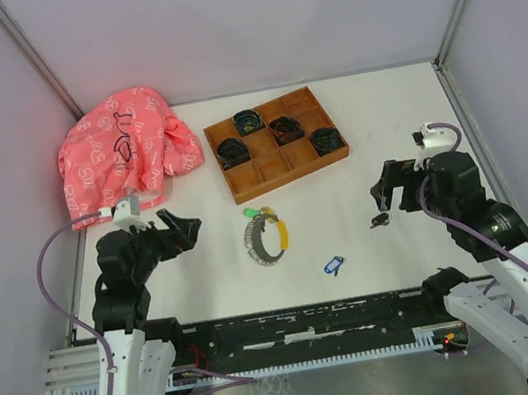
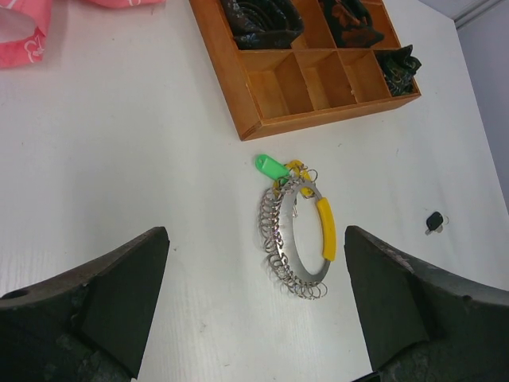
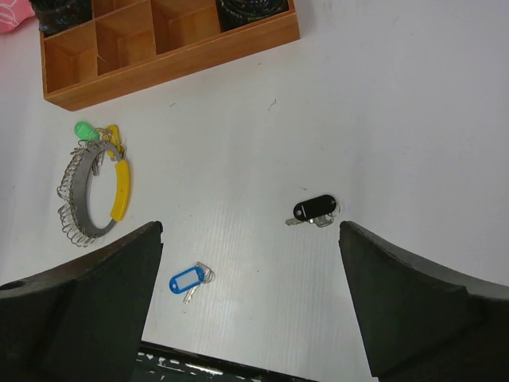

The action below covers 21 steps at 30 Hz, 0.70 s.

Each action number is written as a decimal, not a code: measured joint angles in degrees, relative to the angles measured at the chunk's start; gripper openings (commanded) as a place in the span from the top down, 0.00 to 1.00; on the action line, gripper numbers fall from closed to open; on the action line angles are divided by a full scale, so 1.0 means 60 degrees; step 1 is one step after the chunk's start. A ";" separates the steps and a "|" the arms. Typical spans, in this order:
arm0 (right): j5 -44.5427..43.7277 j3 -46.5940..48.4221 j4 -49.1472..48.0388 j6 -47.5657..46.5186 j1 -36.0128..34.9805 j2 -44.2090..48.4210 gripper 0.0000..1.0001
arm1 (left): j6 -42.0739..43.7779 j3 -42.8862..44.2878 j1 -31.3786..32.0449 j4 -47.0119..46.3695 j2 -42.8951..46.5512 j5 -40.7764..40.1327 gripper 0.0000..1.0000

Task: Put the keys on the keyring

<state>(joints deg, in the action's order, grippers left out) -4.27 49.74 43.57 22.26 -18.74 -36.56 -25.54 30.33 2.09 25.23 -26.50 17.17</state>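
The keyring (image 1: 266,238), a grey metal loop with a green tag (image 2: 271,166) and a yellow tag (image 2: 326,229), lies flat on the white table at mid-front. It also shows in both wrist views, keyring (image 2: 296,256) and keyring (image 3: 83,208). The blue-headed key (image 1: 334,266) lies loose near the front edge, blue key (image 3: 187,281). The black-headed key (image 1: 379,221) lies to the right, black key (image 3: 313,209), black key (image 2: 434,222). My left gripper (image 1: 187,231) hovers open left of the ring, left gripper (image 2: 256,267). My right gripper (image 1: 394,198) hovers open high above the table near the black key, right gripper (image 3: 250,267). Neither holds anything.
A wooden compartment tray (image 1: 291,177) with dark coiled bundles stands behind the ring, tray (image 2: 326,115), tray (image 3: 171,56). A pink cloth (image 1: 119,146) lies at the back left. The black front rail (image 1: 304,317) borders the table close to the blue key.
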 measured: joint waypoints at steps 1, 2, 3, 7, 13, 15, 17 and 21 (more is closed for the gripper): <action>0.0055 0.0000 -0.0015 0.0000 0.0000 -0.0040 0.00 | -0.0011 0.0000 0.0000 -0.0018 -0.0036 0.0015 0.05; 0.0117 -0.0004 -0.0033 0.0000 0.0000 -0.0087 0.00 | -0.0051 0.0000 0.0000 -0.0025 -0.0066 0.0069 0.06; 0.0182 -0.0018 -0.0055 0.0000 0.0000 -0.0124 0.00 | -0.0109 -0.0015 0.0000 -0.0055 -0.0098 0.0160 0.07; 0.0393 -0.0153 -0.0149 -0.0004 0.0000 -0.0211 0.00 | -0.0361 -0.0098 0.0058 -0.0153 -0.0306 0.0412 0.08; 0.0809 -0.0423 -0.0401 0.0000 0.0000 -0.0459 0.00 | -0.1078 -0.0430 0.0612 -0.0503 -0.0714 0.0408 0.11; 0.1009 -0.0612 -0.0550 0.0004 0.0000 -0.0525 0.00 | -0.1271 -0.0561 0.1067 -0.0583 -0.0889 0.0251 0.11; 0.1260 -0.0834 -0.0681 0.0007 0.0000 -0.0619 0.00 | -0.1537 -0.0703 0.1832 -0.0794 -0.1158 -0.0153 0.11; 0.1752 -0.1045 -0.0852 0.0015 0.0000 -0.0933 0.00 | -0.1953 -0.0914 0.3504 -0.1494 -0.2044 -0.1086 0.12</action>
<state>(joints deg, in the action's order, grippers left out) 6.24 43.46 38.46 22.35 -18.74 -42.15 -37.26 24.84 23.11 16.27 -38.76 10.66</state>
